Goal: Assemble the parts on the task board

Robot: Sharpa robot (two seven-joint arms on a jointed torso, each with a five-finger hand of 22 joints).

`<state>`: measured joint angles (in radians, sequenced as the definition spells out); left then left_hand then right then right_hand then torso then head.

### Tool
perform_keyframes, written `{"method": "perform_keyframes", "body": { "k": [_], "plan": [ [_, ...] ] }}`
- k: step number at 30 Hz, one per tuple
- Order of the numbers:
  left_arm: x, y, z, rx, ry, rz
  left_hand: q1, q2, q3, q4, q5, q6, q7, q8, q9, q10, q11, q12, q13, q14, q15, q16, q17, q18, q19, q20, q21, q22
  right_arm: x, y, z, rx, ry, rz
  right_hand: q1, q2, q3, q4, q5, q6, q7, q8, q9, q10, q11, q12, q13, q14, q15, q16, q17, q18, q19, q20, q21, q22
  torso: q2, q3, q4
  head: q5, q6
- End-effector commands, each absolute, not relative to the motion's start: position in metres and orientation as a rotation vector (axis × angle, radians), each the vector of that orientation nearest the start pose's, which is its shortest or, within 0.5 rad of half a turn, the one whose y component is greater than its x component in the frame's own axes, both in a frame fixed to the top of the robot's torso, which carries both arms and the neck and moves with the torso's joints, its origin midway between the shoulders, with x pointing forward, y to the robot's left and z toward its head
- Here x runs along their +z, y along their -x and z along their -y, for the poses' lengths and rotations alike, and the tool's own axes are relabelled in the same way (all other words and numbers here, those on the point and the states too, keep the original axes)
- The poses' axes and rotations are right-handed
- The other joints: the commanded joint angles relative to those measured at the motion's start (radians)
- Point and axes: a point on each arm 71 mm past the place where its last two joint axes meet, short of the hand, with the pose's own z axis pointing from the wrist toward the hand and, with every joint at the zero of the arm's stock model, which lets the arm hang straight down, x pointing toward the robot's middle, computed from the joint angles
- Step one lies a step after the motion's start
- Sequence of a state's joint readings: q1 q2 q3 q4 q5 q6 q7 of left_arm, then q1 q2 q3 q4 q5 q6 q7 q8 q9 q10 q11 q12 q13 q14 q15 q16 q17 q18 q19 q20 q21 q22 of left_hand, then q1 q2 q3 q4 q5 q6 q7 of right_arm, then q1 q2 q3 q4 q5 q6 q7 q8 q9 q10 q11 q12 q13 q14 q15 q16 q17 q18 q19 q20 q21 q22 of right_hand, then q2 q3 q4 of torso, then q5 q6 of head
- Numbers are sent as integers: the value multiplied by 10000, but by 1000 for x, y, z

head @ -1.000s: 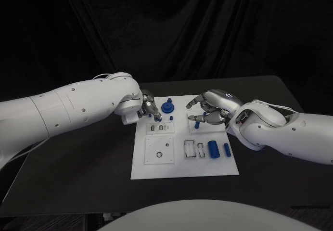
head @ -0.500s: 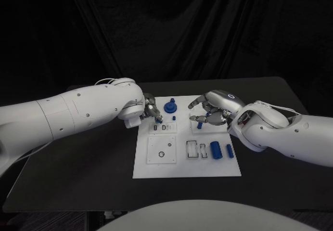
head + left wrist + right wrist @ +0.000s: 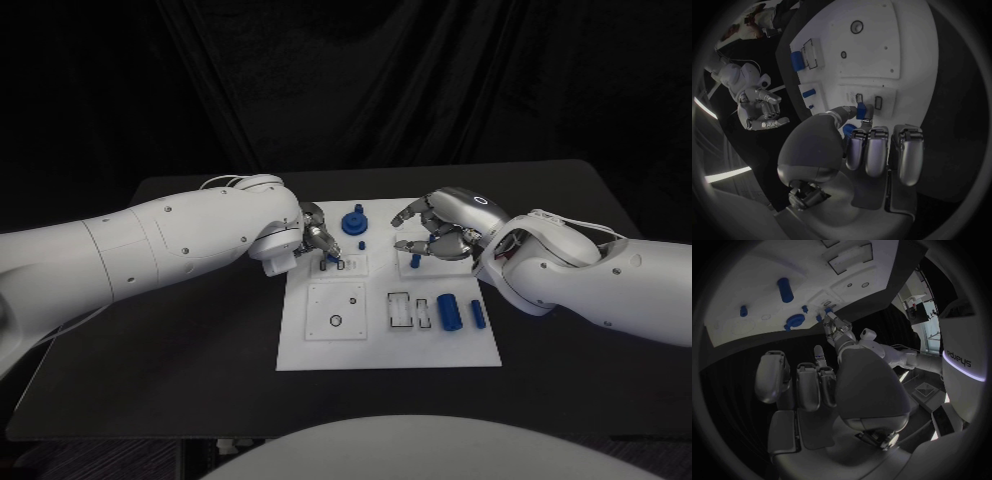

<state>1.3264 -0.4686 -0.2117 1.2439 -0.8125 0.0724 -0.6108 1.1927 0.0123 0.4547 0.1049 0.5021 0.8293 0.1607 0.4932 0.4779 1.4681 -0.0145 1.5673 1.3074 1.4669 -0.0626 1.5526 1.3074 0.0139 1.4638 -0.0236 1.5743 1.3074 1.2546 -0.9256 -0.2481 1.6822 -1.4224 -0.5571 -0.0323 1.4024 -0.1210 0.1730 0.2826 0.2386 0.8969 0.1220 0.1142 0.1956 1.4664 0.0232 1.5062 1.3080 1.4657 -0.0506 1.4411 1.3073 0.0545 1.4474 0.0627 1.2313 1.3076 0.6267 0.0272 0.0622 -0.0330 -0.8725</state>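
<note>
The left hand pinches a small blue part between thumb and a finger and holds it at the pair of small slots on the left side of the board, which lies mid-counter. From the left wrist view the part sits just beside one slot — whether its end has entered I cannot tell, since the fingers crowd the spot.

The right hand hovers over the board's far right corner above a short blue peg, fingers spread and holding nothing.

To seat the part well, I judge the left hand should square its long edge with the slot, bring it down straight, and press lightly until it stops. Let go only once it stands alone — a tilted entry would likely jam or flick it off. The other pieces, a blue knob and a cylinder by the near-right recesses, lie clear of this work.
</note>
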Motion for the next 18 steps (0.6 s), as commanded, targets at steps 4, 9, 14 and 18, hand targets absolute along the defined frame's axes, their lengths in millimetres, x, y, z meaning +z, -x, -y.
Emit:
{"method": "perform_keyframes", "body": {
  "k": [4, 9, 14, 18],
  "plan": [
    [-239, -508, -111, -4035, 2857, -24236, -136, 13, 43, 60, -46, 1145, -1059, -30, 17, 1027, -81, 35, 2634, 866, -89, -70, 1926, -139, 1070, -97, -35, 2634, -207, -432, 198, 7567, 1626, -15932, 106, 57, 70, -6, 71, 96, -26, 25, -21, 274, 84, -66, 1696, 598, 108, -29, 834, 188, -18, 42, -85, 1644, 4, 0, -2, 29, -2],
    [-241, -507, -110, -4060, 2899, -24230, -156, 19, 48, 67, -45, 1155, -1064, -33, 22, 1027, -84, 35, 2634, 861, -92, -80, 1901, -139, 1070, -106, -35, 2634, -207, -432, 197, 7564, 1630, -15992, 110, 72, 78, -2, 70, 110, -23, 29, -22, 272, 91, -68, 1693, 595, 113, -37, 824, 189, -20, 45, -96, 1641, 3, -1, 4, 52, -2],
    [-242, -504, -109, -4109, 2871, -24268, -201, 24, 54, 85, -48, 1165, -1069, -47, 28, 1027, -89, 35, 2634, 853, -98, -95, 1863, -139, 1070, -126, -35, 2634, -208, -433, 197, 7535, 1624, -16021, 113, 85, 86, 1, 68, 118, -20, 29, -24, 250, 94, -89, 1666, 589, 116, -55, 800, 197, -33, 47, -135, 1630, 1, -3, 3, 48, -2],
    [-244, -504, -107, -4130, 2849, -24306, -246, 25, 54, 104, -65, 1170, -1072, -64, 34, 1027, -91, 35, 2634, 847, -103, -107, 1836, -139, 1070, -144, -35, 2634, -208, -432, 197, 7533, 1626, -16053, 116, 91, 90, 1, 68, 121, -19, 29, -26, 237, 96, -101, 1650, 585, 118, -67, 784, 201, -40, 49, -156, 1624, -2, -1, 0, 57, -2]
  ]
}}
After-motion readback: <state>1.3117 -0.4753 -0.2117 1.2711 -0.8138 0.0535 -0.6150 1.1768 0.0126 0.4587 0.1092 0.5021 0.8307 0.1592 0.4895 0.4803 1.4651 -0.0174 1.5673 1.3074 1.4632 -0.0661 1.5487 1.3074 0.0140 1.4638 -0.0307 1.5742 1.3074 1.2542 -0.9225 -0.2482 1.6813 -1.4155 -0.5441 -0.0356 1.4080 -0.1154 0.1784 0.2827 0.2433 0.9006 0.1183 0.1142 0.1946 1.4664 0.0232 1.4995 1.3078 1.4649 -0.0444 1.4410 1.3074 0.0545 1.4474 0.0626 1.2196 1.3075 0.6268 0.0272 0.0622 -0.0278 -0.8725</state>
